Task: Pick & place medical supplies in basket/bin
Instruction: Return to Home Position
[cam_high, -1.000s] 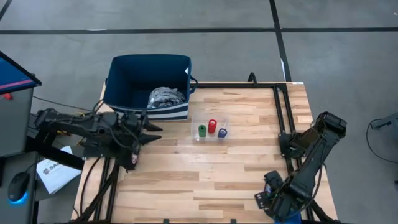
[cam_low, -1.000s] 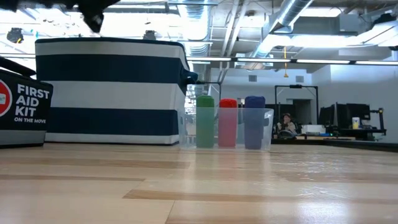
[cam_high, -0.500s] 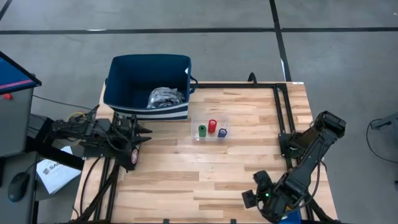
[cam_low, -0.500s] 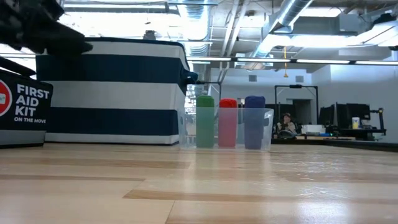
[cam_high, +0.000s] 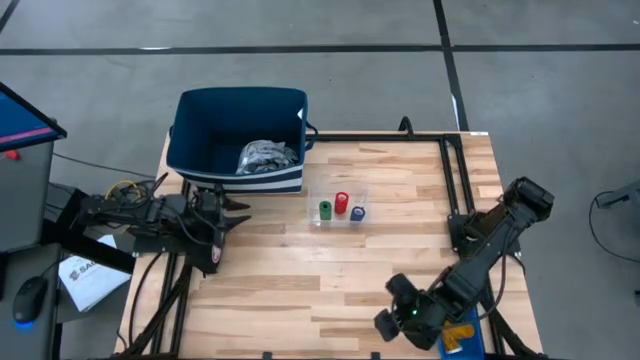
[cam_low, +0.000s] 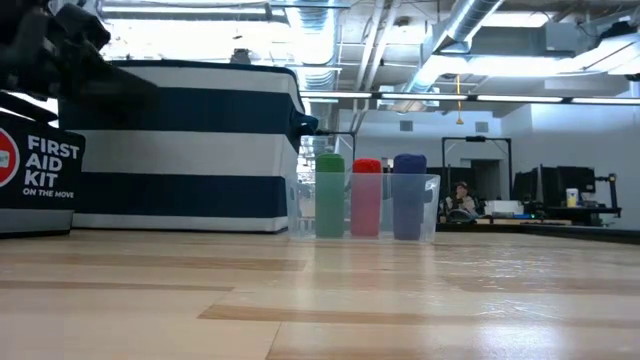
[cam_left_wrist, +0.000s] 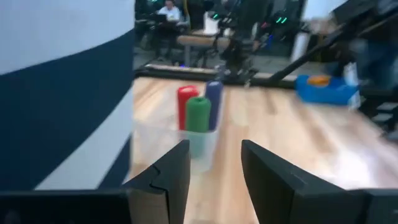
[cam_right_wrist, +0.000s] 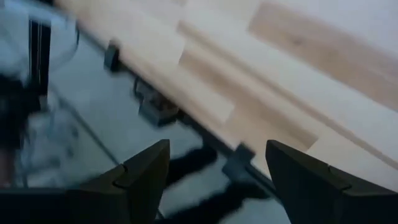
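The navy striped basket (cam_high: 215, 125) stands at the table's far left corner, with the grey-blue cloth bundle (cam_high: 268, 156) lying inside it. Green (cam_high: 325, 210), red (cam_high: 341, 202) and purple (cam_high: 357, 213) cylinders stand upright in a clear tray (cam_high: 337, 190) beside the basket. My left gripper (cam_high: 240, 212) is open in front of the basket's near wall, pointing toward the tray; its wrist view shows the green cylinder (cam_left_wrist: 199, 115) ahead. My right gripper (cam_high: 385, 322) is open over the table's near edge. The small blue bin (cam_high: 460, 340), holding something orange, sits near the right corner.
A black case lettered "FIRST AID KIT" (cam_low: 35, 170) stands left of the basket in the low view. Bare wooden tabletop (cam_high: 330, 270) lies between the tray and the near edge. A black frame rail (cam_high: 455, 190) runs along the table's right side.
My left gripper has come down from above the basket's rim to beside its near wall, drawing slightly toward the table's left edge. My right gripper has swung along the near edge toward the table's left, uncovering the blue bin.
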